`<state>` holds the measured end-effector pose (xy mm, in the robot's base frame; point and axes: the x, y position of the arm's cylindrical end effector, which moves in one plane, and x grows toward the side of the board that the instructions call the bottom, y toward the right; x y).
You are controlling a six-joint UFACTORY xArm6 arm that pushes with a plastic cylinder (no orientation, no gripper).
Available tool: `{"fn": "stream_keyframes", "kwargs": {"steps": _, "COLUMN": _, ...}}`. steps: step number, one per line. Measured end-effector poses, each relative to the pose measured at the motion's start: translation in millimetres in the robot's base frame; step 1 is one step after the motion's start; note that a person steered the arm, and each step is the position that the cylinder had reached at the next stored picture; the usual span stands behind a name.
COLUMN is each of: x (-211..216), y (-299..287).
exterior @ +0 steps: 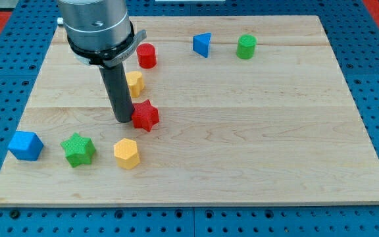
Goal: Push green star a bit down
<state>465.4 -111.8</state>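
The green star (pixel 78 149) lies near the view's bottom left of the wooden board (pixel 255 131), between a blue cube (pixel 25 145) on its left and a yellow hexagon (pixel 127 153) on its right. My tip (pixel 124 120) rests on the board above and to the right of the green star, touching or just beside the left side of a red star (pixel 145 116). A clear gap separates my tip from the green star.
A yellow block (pixel 135 83) sits partly behind the rod. A red cylinder (pixel 147 56) stands near the view's top. A blue triangle (pixel 202 45) and a green cylinder (pixel 246 47) lie at the top right. The board's bottom edge is close below the green star.
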Motion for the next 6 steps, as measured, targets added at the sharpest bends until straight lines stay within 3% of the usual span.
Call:
{"fn": "stream_keyframes", "kwargs": {"steps": 1, "x": 0.0, "y": -1.1}}
{"fn": "stream_keyframes", "kwargs": {"steps": 3, "x": 0.0, "y": -72.5}}
{"fn": "stream_keyframes", "kwargs": {"steps": 6, "x": 54.7, "y": -71.8}}
